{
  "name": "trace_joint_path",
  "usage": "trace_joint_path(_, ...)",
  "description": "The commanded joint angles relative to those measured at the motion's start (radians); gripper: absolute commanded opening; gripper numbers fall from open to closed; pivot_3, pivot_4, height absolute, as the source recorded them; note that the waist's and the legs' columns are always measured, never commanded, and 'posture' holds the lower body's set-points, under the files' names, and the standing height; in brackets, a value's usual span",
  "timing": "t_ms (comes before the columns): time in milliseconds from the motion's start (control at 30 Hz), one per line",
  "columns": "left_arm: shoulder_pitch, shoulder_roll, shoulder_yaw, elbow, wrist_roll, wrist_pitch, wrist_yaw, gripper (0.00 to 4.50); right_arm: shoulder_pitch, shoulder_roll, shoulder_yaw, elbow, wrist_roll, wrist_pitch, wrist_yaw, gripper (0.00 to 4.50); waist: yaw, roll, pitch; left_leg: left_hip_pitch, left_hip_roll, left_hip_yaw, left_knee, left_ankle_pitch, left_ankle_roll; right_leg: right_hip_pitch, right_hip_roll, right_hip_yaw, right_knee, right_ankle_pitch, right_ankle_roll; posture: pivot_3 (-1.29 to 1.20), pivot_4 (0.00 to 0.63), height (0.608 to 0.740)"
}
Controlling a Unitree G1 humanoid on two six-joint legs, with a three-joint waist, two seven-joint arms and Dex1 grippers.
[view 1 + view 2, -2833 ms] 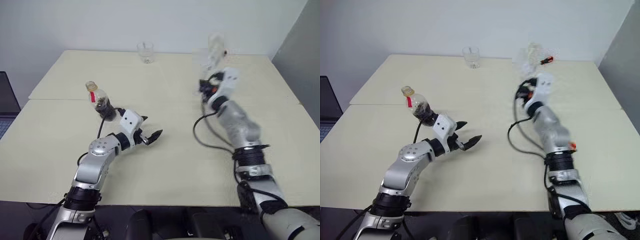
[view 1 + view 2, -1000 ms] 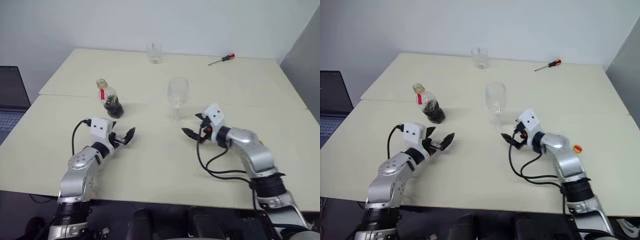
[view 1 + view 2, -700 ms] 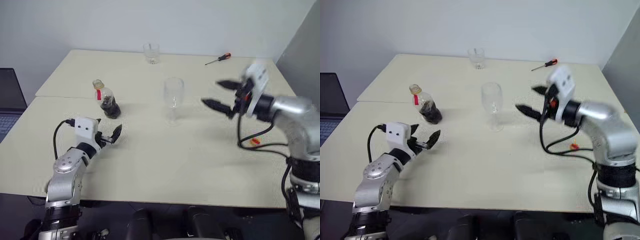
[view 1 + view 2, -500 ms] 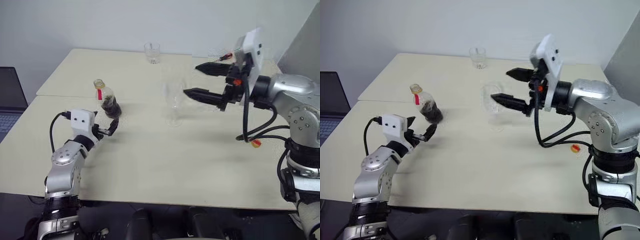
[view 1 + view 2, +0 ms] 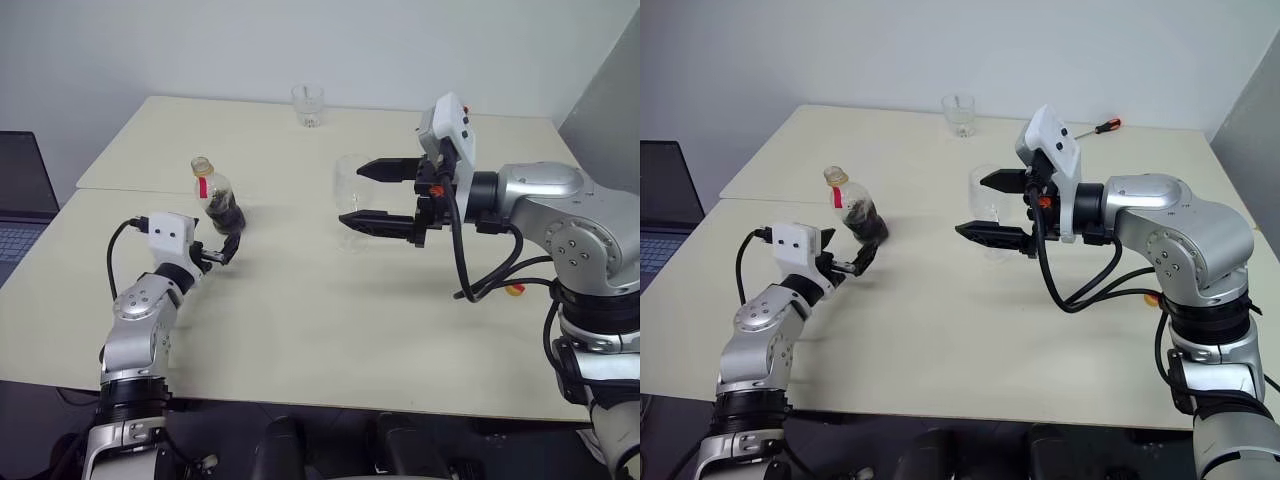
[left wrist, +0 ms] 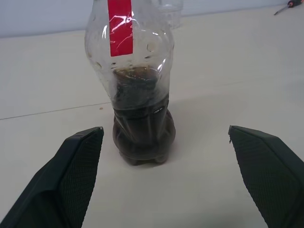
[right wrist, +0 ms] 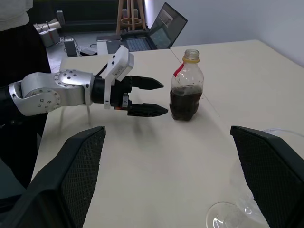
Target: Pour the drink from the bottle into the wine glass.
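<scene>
Here the bottle [image 5: 218, 198] stands upright on the desk [image 5: 300, 300], directly ahead of the left gripper [image 5: 224, 250], whose spread fingers [image 6: 78, 161] flank it without touching. The right gripper [image 5: 372, 196], fingers likewise apart, hangs farther off, seemingly in front of the wine glass [image 5: 350, 190].

Bottle [image 6: 137, 95] upright on table [image 6: 237, 71], dark drink [image 6: 142, 133] low, open gripper [image 6: 164, 178] facing it
</scene>
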Motion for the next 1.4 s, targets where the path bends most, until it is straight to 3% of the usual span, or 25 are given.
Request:
trace_joint_path(33, -0.049, 0.007, -0.004, 0.020, 0.020, -0.035, 0.016, 4.50, -0.032, 0.002, -0.013, -0.046, 0.021, -0.010, -0.010, 4.49, 0.000, 0.000, 0.000, 0.000, 0.000, 0.000, 0.000, 0.000, 0.000, 0.000, 0.000, 0.000, 0.000, 0.000, 0.000, 0.00, 0.150, 0.740)
trace_joint_path(300, -0.164, 0.022, -0.015, 0.190, 0.050, -0.097, -0.003, 4.50, -0.028, -0.001, -0.013, -0.061, 0.024, -0.004, -0.031, 4.49, 0.000, 0.000, 0.000, 0.000, 0.000, 0.000, 0.000, 0.000, 0.000, 0.000, 0.000, 0.000, 0.000, 0.000, 0.000, 0.00, 0.150, 0.740)
trace_joint_path(867, -0.517, 0.000, -0.068, 0.890, 0.132, -0.424, -0.082, 4.50, -0.019, -0.023, -0.023, -0.100, 0.034, 0.045, -0.088, 4.49, 0.001, 0.000, 0.000, -0.001, -0.001, 0.001, 0.000, 0.000, 0.000, -0.001, 0.000, 0.000, 0.000, 0.000, 0.000, 0.00, 0.150, 0.740)
trace_joint_path(967, -0.548, -0.011, -0.062, 0.940, 0.131, -0.450, -0.084, 3.90, -0.017, -0.032, -0.027, -0.108, 0.038, 0.058, -0.100, 4.50, 0.000, 0.000, 0.000, -0.001, -0.001, 0.001, 0.000, 0.000, 0.000, -0.001, 0.000, -0.001, 0.000, 0.000, 0.000, 0.00, 0.150, 0.740)
trace_joint_path(1233, -0.586, -0.019, -0.064, 0.988, 0.143, -0.489, -0.078, 1.51, -0.011, -0.049, -0.028, -0.119, 0.044, 0.071, -0.130, 4.50, 0.000, 0.000, 0.000, -0.002, -0.001, 0.001, 0.000, 0.000, 0.000, -0.001, 0.000, -0.001, 0.000, 0.000, 0.000, 0.00, 0.150, 0.740)
trace_joint_path(1400, -0.628, -0.005, -0.064, 0.979, 0.143, -0.491, -0.090, 1.03, 0.010, -0.058, -0.049, -0.121, 0.045, 0.071, -0.154, 4.50, 0.000, -0.001, 0.000, -0.002, -0.001, 0.001, 0.000, 0.000, 0.000, -0.001, 0.000, -0.001, 0.000, 0.000, 0.000, 0.00, 0.150, 0.740)
